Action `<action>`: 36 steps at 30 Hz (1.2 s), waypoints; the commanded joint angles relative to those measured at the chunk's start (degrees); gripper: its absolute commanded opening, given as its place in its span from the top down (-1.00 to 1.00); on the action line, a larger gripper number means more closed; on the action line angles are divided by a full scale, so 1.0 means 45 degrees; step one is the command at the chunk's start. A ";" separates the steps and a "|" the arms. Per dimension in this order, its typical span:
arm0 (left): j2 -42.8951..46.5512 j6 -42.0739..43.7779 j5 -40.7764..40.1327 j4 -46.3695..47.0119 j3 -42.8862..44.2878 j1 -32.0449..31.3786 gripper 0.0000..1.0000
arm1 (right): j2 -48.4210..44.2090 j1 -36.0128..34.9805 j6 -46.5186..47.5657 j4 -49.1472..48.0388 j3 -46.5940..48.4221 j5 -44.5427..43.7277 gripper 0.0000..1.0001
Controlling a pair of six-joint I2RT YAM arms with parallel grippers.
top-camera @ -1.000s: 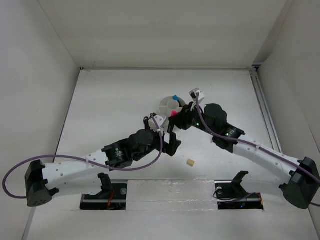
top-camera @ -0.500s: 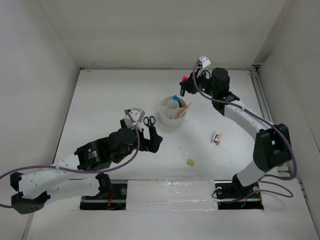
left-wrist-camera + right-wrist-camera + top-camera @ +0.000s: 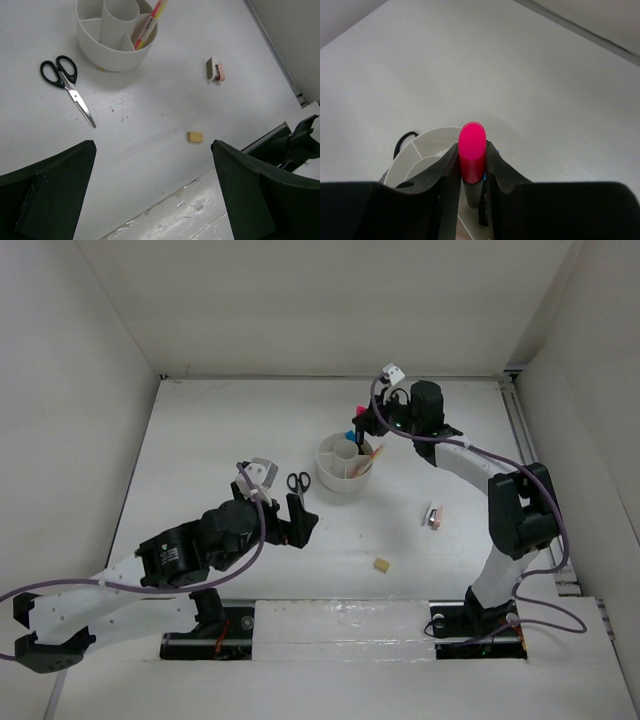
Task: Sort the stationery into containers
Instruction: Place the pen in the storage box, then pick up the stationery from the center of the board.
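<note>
Pink-capped highlighter (image 3: 471, 145) stands pinched in your right gripper (image 3: 366, 420), just above the organiser (image 3: 112, 57), which already holds the pens (image 3: 147, 25). Scissors (image 3: 74, 95) beside the organiser and the tan eraser (image 3: 195, 136) and pink stapler (image 3: 216, 70) well apart from it are unsorted; your left gripper (image 3: 152, 145) gapes wide, empty

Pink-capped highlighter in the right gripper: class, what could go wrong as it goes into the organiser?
1. The right gripper holds the pink-capped highlighter near the organiser's rim; released off-centre, it could strike the rim and fall to the table.
2. It might knock the blue-capped highlighter already standing there.
</note>
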State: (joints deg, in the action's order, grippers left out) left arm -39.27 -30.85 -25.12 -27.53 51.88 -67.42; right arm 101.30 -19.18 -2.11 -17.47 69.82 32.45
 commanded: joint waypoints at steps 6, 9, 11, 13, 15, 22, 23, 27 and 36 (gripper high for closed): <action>-0.0513 0.0293 0.0230 0.0219 -0.0063 -0.0018 -1.00 | -0.0030 0.0159 0.0469 -0.1253 -0.0261 0.0016 0.85; -0.0279 0.0293 0.0232 0.0219 -0.0063 -0.0018 -1.00 | -0.0147 0.0161 0.0469 -0.1369 -0.0438 0.0016 0.33; -0.0161 0.0293 0.0232 0.0354 -0.0063 -0.0018 -1.00 | -0.0419 0.0161 0.0469 -0.1623 -0.0749 0.0016 0.07; -0.0161 0.0410 0.0349 0.0356 -0.0063 -0.0018 -1.00 | -0.0655 0.0161 0.0469 -0.1742 -0.1004 -0.0177 -0.14; -0.0161 0.0410 0.0349 0.0356 -0.0063 -0.0018 -1.00 | -0.0831 0.0161 0.0469 -0.1742 -0.1121 -0.0179 -0.23; -0.0278 0.0410 0.0232 0.0356 -0.0063 -0.0018 -1.00 | -0.3050 0.0043 -0.0332 -0.2718 -0.1843 -0.0528 -1.00; -0.0452 0.0275 0.0058 0.0220 -0.0063 -0.0018 -1.00 | -0.3444 -0.0150 -0.0487 -0.2583 -0.1844 -0.0879 -1.00; -0.0823 -0.0019 -0.0528 -0.0015 -0.0063 -0.0018 -1.00 | -0.5105 -0.0776 -0.0488 -0.0425 -0.1299 -0.3591 -1.00; -0.1567 -0.0429 -0.0764 -0.0289 0.0073 0.0236 -1.00 | -0.7644 -0.3178 -0.1151 0.5579 -0.0279 -1.1893 -1.00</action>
State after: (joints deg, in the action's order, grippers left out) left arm -45.87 -31.94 -27.07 -28.62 51.64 -67.02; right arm 69.38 -31.11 -4.89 -4.16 68.20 -4.60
